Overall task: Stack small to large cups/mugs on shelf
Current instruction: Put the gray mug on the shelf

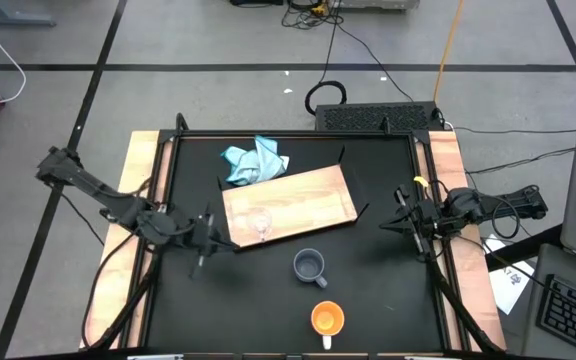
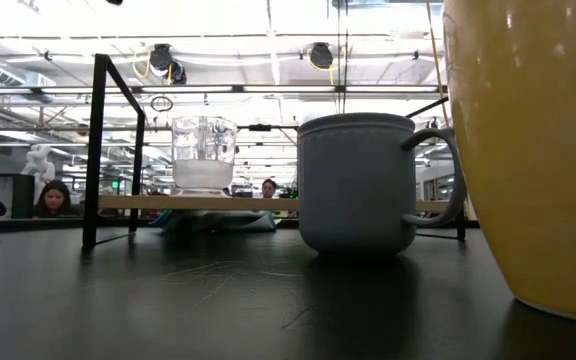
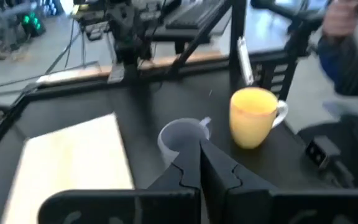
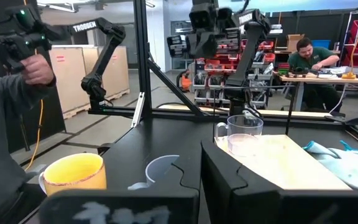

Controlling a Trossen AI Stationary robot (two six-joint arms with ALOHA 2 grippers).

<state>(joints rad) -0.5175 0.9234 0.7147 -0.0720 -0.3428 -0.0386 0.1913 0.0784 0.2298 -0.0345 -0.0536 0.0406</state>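
The small clear glass cup [image 1: 260,224] [image 2: 204,155] stands upright on the near left corner of the wooden shelf [image 1: 288,205] [image 4: 291,165]. On the black table in front of the shelf stands the grey-blue mug [image 1: 309,266] [image 3: 179,140]. The orange mug [image 1: 327,319] [image 3: 253,117] is nearer the front edge. My left gripper [image 1: 220,240] [image 3: 201,149] is shut and empty. It hangs left of the shelf's near corner and points toward the grey-blue mug. My right gripper [image 1: 388,224] [image 4: 197,158] waits shut and empty at the right, beyond the shelf's end.
A crumpled light blue cloth [image 1: 255,162] [image 4: 347,155] lies behind the shelf's far left corner. The shelf's black brackets [image 2: 113,150] stand up at its ends. A raised black frame [image 1: 143,190] borders the table. People [image 4: 36,68] are beside and beyond it.
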